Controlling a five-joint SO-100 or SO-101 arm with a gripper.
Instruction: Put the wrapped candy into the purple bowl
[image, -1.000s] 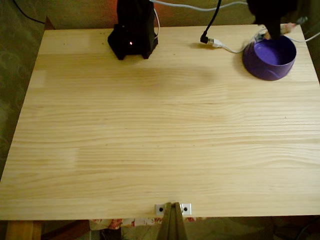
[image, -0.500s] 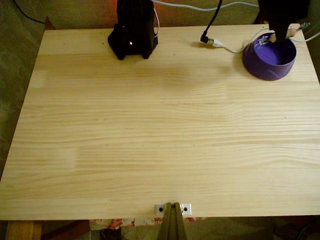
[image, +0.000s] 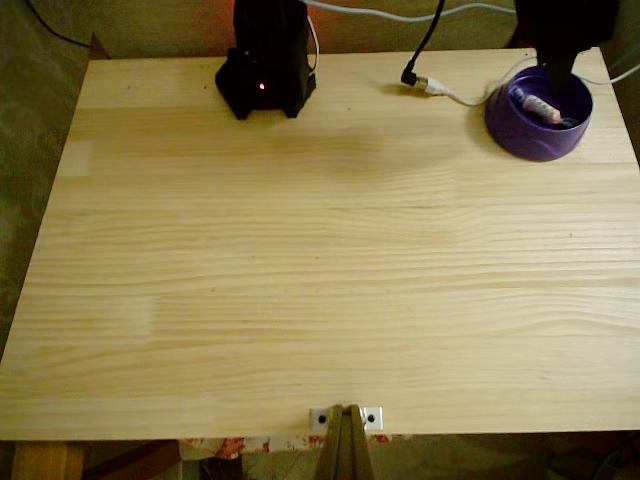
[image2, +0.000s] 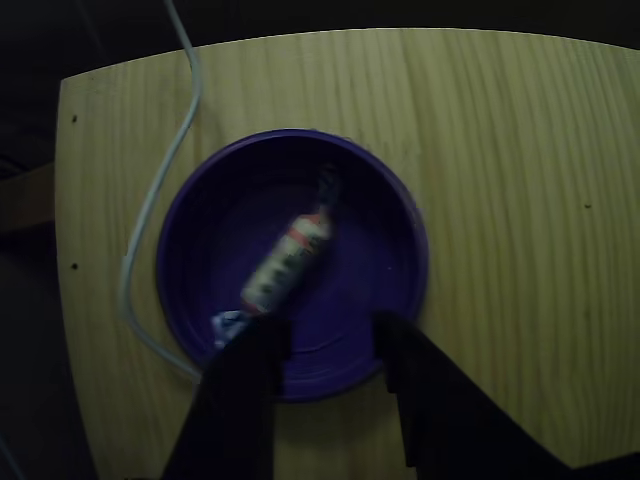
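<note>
The wrapped candy (image: 537, 104) lies inside the purple bowl (image: 530, 142) at the table's far right corner in the fixed view. In the other view the candy (image2: 290, 258) rests diagonally on the bowl's floor, pinkish-white with twisted ends, and the bowl's wall (image2: 402, 205) rings it. My gripper (image2: 325, 345) hangs just above the bowl's far rim, open, its two dark fingers apart with nothing between them. One twisted end of the candy lies close to the left finger (image2: 250, 355). In the fixed view the gripper (image: 553, 85) comes down from the dark arm over the bowl.
The arm's black base (image: 265, 70) stands at the table's back edge. A black cable and a white USB plug (image: 432, 87) lie left of the bowl, and a white cable (image2: 150, 200) curves around it. The table's right edge runs close by. A metal clamp (image: 345, 418) sits at the front edge.
The gripper carried the candy over the bowl's rim and opened. The candy has dropped and now lies loose on the bowl's floor.
</note>
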